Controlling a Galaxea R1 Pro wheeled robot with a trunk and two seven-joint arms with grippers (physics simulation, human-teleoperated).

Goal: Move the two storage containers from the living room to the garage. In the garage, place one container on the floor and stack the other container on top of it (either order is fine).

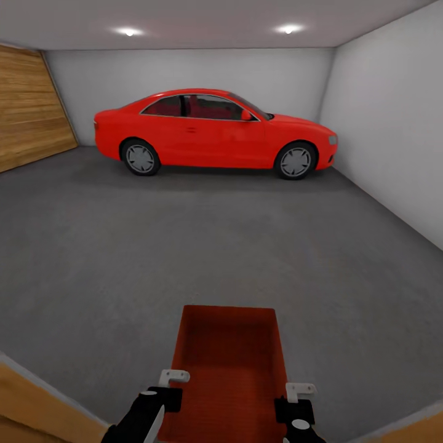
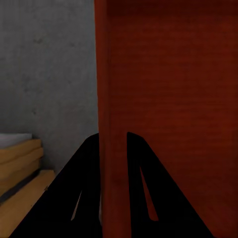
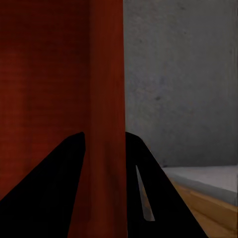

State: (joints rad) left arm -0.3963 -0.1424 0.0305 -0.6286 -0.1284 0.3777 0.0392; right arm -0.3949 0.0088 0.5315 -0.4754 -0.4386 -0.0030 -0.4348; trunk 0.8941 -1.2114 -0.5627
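The garage is opening ahead, its pale grey walls enclosing the dark concrete floor. A red car is sitting side-on against the far wall, well apart from the robot. At the near edge, one orange-red storage container is hanging above the floor between both arms. The left pincer is clamping the container's left wall, while the right pincer is clamping its right wall.
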